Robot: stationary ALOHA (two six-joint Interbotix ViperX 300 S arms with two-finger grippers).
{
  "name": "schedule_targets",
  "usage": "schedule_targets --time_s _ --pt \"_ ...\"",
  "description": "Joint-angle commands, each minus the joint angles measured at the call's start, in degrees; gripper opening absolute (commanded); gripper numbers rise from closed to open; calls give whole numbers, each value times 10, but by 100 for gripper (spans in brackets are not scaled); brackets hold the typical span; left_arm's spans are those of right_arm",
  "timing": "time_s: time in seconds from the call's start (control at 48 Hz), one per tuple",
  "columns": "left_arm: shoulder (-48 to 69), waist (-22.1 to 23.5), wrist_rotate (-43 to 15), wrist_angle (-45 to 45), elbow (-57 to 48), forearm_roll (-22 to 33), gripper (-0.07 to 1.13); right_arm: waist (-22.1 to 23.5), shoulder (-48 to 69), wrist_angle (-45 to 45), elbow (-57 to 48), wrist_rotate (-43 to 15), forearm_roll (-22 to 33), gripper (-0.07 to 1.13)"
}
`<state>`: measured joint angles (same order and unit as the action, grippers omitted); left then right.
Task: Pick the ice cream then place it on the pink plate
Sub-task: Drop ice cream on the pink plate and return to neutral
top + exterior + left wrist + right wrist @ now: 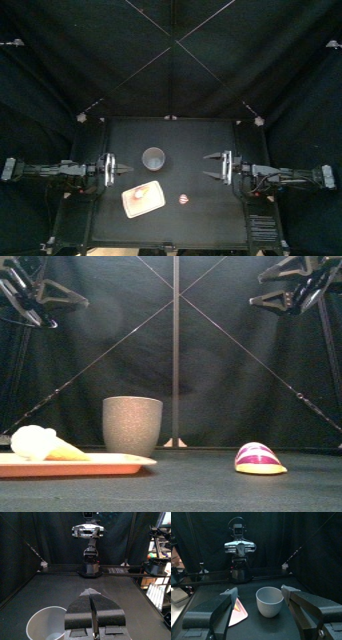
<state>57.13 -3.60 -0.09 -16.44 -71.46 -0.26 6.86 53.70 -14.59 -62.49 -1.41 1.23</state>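
The ice cream [40, 444], a white scoop on an orange cone, lies on the flat pink plate [114, 464] at the front left of the table; from above the ice cream [139, 198] shows on the plate [128, 208]. My left gripper [110, 168] hangs shut high above the table's left side, left gripper [80, 298], its jaws pressed together in the left wrist view [92, 597]. At the right my right gripper [210, 166] is held open and empty, right gripper [257, 288], also high up [258, 590]. Neither gripper touches anything.
A tall grey speckled cup [154, 156] stands behind the plate, near the table's middle, cup [132, 425], cup [270, 601], cup [45, 623]. A small pink and white toy [259, 459] lies right of the plate, toy [183, 200].
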Motion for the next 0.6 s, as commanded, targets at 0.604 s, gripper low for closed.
schedule_targets --time_s 0.604 --pt "8 -2 -1 -6 9 -2 -3 2 60 -127 -63 -4 50 102"
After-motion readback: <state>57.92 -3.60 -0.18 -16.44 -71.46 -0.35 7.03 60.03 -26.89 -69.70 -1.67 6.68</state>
